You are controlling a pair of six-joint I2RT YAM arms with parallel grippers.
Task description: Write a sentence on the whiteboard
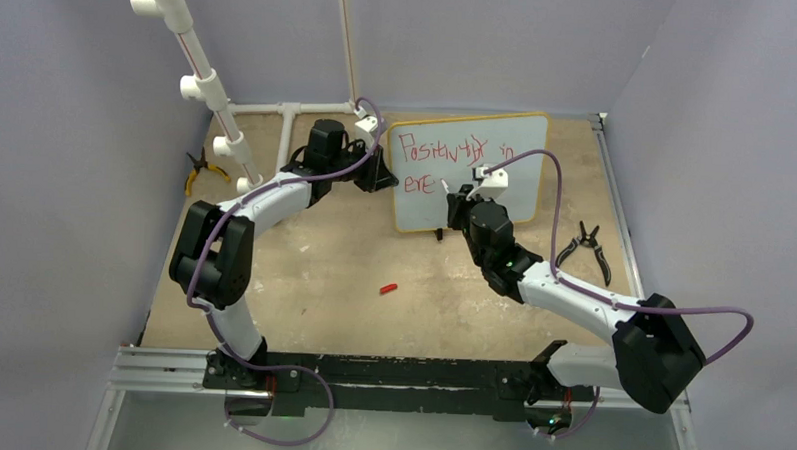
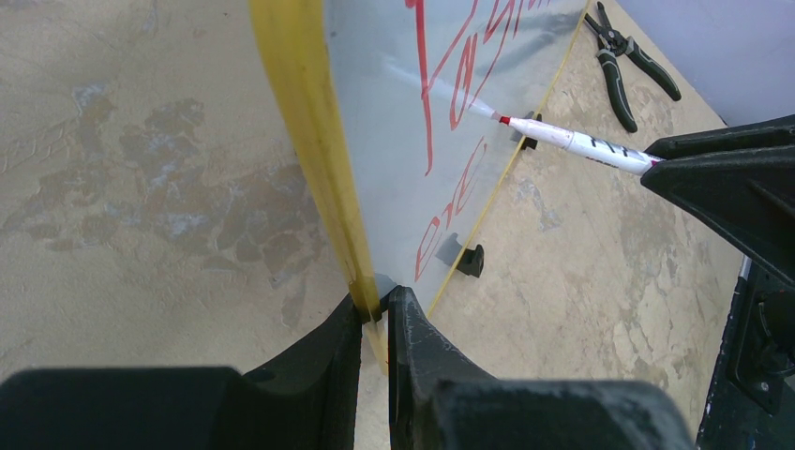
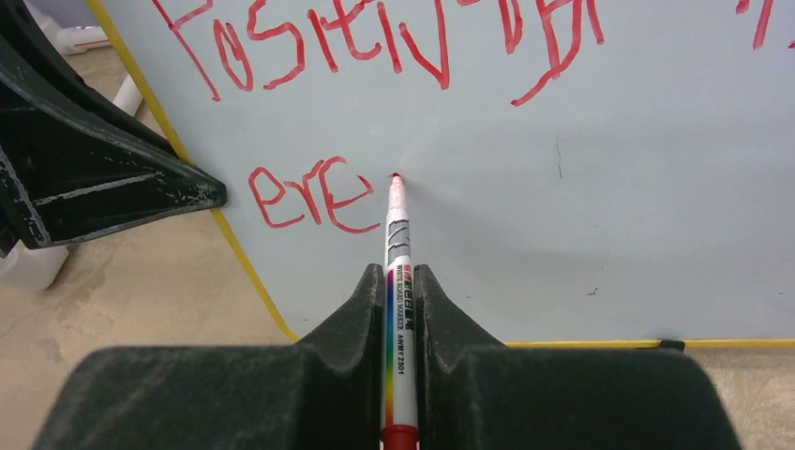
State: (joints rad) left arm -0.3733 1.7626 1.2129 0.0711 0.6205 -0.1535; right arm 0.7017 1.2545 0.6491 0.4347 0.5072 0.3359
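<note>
The right gripper (image 3: 400,272) has its two black fingers pressed together on a white marker (image 3: 400,314), pinching the barrel so that the red tip points away from the wrist. The tip meets the whiteboard (image 1: 515,201), as far as the right wrist view shows, just to the right of the letters "ere".

The sentence (image 1: 440,151) is thin red handwriting in two lines. The top line reads roughly "Positiv", then some tangled strokes, then "in" (the middle letters are hard to make out). The second line has only "ere".

The left gripper (image 2: 378,305) pinches the board's yellow frame at its left edge, one finger on each side of the frame.

The whiteboard stands upright on small black feet, tilted slightly back, toward the far side of the table (image 1: 323,272) and a little right of centre.

On the table, a small red cap (image 1: 388,288) lies in front of the board, well apart from it. Black-handled pliers (image 1: 586,250) lie to the right of the board. Yellow-handled pliers (image 1: 198,170) lie near the left wall, beside a white pipe frame (image 1: 205,73).
</note>
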